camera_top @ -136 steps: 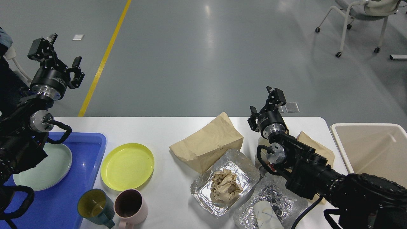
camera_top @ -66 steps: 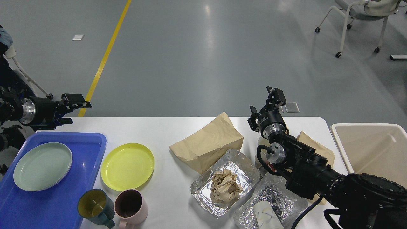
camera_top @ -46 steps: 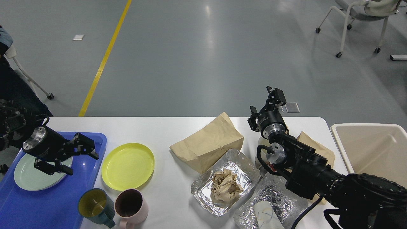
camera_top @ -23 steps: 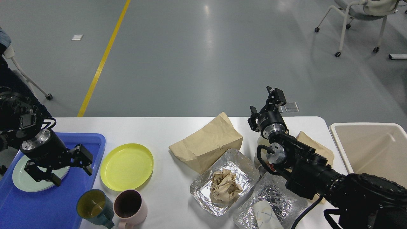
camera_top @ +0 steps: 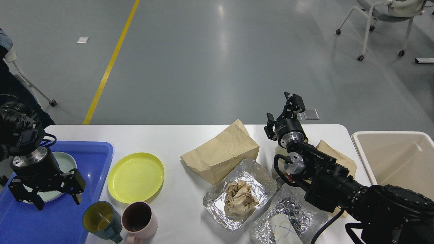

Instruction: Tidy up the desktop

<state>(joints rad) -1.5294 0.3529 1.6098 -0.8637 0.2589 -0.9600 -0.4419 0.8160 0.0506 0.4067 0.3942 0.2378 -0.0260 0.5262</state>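
my left gripper (camera_top: pixel 56 200) is hanging wide open and empty over the blue tray (camera_top: pixel 98 156), right above the pale green plate (camera_top: pixel 66 159) that is sitting in it. the risk i am judging: if i am reaching for the teal cup (camera_top: pixel 100 220) from here, a finger could be clipping the tray rim or knocking the pink cup (camera_top: pixel 139 220), which is touching it. the yellow plate (camera_top: pixel 135 176) is lying just beside both cups. my right gripper (camera_top: pixel 283 117) is open and holding nothing, poised above the far edge of the desktop (camera_top: pixel 169 135), which is spreading wide under everything. a brown paper bag (camera_top: pixel 220 152), two foil trays (camera_top: pixel 262 179) and crumpled paper (camera_top: pixel 240 198) are crowding that arm; the beige bin (camera_top: pixel 390 135) is waiting at the right.
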